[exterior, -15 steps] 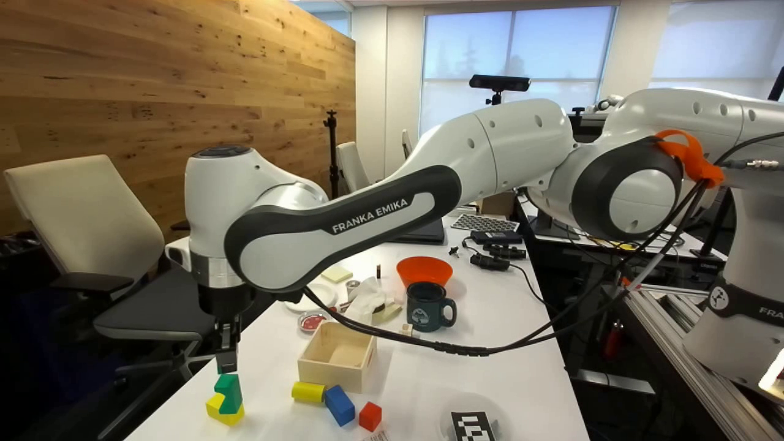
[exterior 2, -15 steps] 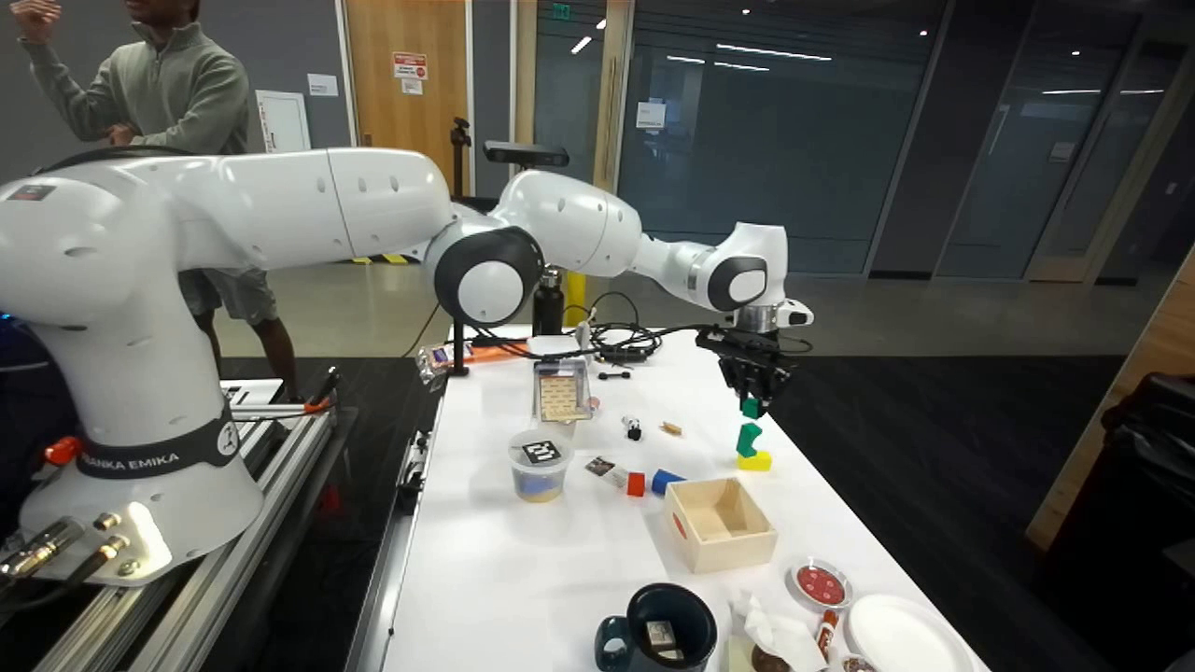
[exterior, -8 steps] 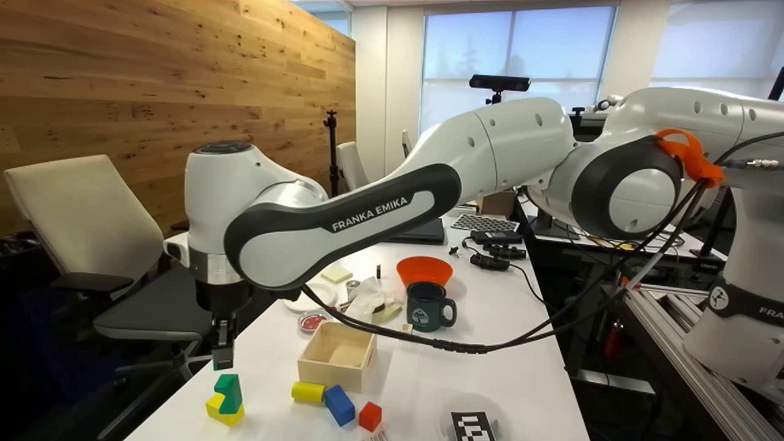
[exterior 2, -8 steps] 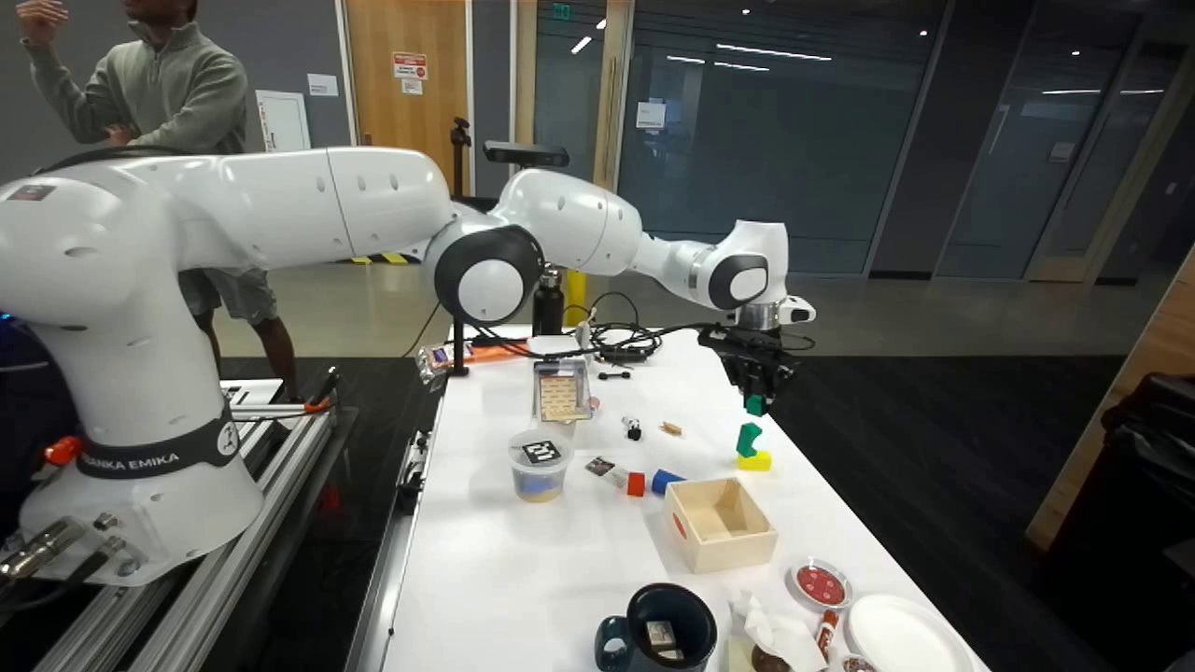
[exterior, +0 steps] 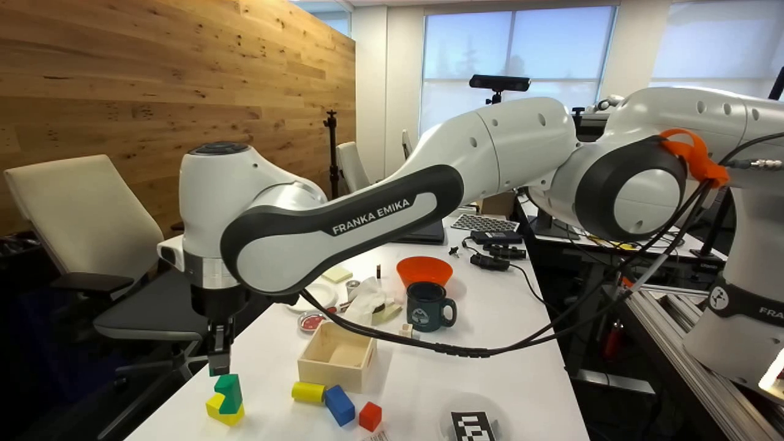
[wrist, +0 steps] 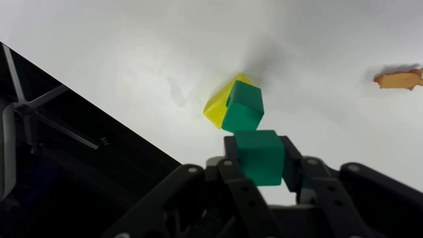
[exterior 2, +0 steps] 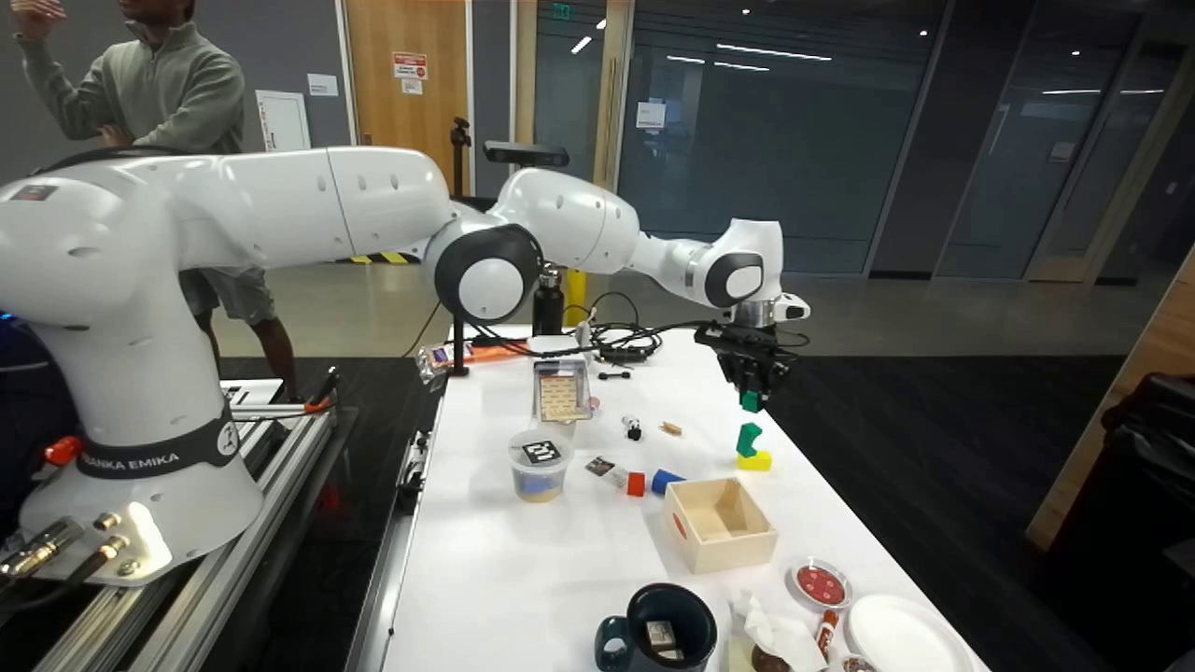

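While the gripper (wrist: 261, 154) clamps a green block (wrist: 260, 162), white table (exterior 2: 504, 597) below, wooden wall (exterior: 184, 92), office chair (exterior: 86, 214), bright windows (exterior: 557, 46).

The held green block (wrist: 260, 158), smooth and flat-sided with square-looking faces, is gripped between the fingers of the claw (wrist: 259, 148) and raised well clear of the bench (exterior 2: 523, 579). In an exterior view a narrow gap shows between it and the notched green block (exterior 2: 749, 439) below. That one stands on end, a rounded cut-out in its side, and rests on the yellow block (exterior: 228, 418), hiding part of its top. The yellow block lies on the bench near the edge; partly covered, it shows too little to tell its full shape.
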`<state>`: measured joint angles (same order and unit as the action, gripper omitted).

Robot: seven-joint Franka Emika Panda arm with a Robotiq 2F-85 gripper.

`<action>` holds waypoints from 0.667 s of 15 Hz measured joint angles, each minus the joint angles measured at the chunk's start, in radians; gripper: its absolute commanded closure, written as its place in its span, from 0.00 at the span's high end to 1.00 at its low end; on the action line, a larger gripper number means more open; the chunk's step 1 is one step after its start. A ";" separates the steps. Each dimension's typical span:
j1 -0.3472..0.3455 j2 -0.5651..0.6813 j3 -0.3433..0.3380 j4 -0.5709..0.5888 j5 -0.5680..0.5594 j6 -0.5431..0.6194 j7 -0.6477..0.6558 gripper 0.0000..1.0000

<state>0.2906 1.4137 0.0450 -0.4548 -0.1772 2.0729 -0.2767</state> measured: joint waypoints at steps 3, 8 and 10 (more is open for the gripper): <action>0.001 0.001 0.000 -0.001 0.000 0.000 0.000 0.09; 0.001 0.011 0.000 -0.001 0.000 -0.002 0.000 0.09; 0.001 0.015 0.000 -0.002 0.000 -0.003 0.000 0.09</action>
<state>0.2919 1.4288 0.0449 -0.4566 -0.1772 2.0700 -0.2767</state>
